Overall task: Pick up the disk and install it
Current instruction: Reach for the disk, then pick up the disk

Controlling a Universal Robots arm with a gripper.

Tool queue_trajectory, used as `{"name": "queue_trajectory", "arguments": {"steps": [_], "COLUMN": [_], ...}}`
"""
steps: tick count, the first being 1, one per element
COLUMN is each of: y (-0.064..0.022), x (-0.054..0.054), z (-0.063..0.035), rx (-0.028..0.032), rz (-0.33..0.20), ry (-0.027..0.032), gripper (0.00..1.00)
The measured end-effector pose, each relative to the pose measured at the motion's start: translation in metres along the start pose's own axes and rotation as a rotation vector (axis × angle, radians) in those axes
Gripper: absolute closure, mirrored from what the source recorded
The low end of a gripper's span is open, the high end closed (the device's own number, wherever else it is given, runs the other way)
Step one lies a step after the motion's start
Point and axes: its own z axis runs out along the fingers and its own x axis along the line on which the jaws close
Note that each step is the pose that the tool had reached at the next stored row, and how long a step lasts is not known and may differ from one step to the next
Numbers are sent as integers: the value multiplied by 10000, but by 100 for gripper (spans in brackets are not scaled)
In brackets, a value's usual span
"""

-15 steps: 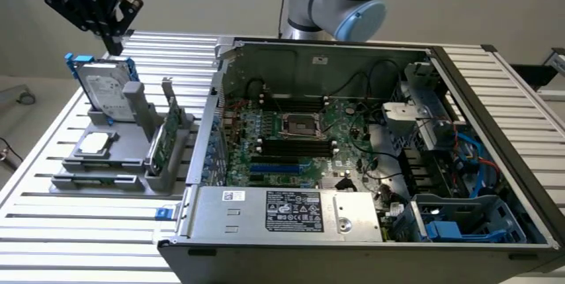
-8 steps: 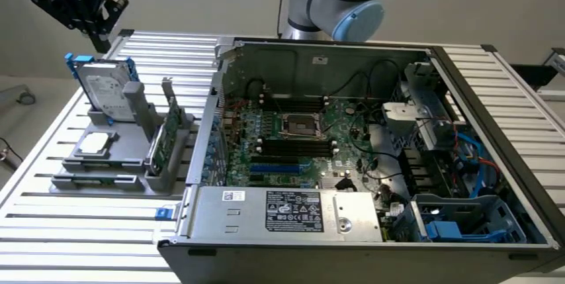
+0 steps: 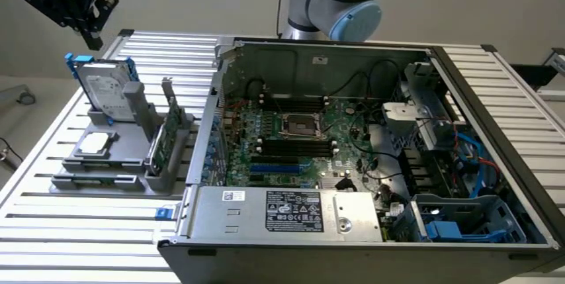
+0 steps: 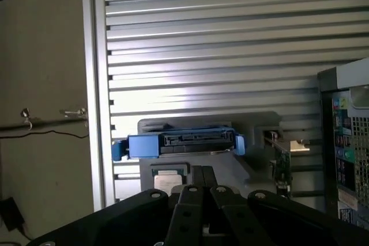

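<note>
Hovering | gripper [image 3: 91,39] closed, empty | disk [image 3: 104,91] upright just below

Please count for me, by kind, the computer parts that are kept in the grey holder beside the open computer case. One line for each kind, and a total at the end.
Hard disk with blue rails, standing upright: 1
Square silver chip, lying flat: 1
Green circuit card, standing on edge: 1
Memory stick, in the front slots: 2
Total: 5
</note>
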Motion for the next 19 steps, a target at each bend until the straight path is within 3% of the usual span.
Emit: {"name": "queue_trajectory", "arguments": {"steps": [11,19], "y": [203,229], "x": [360,377], "z": [112,115], "rx": [3,11], "rz": [-19,-28], "ry": [-32,-31], "gripper": [89,89]}}
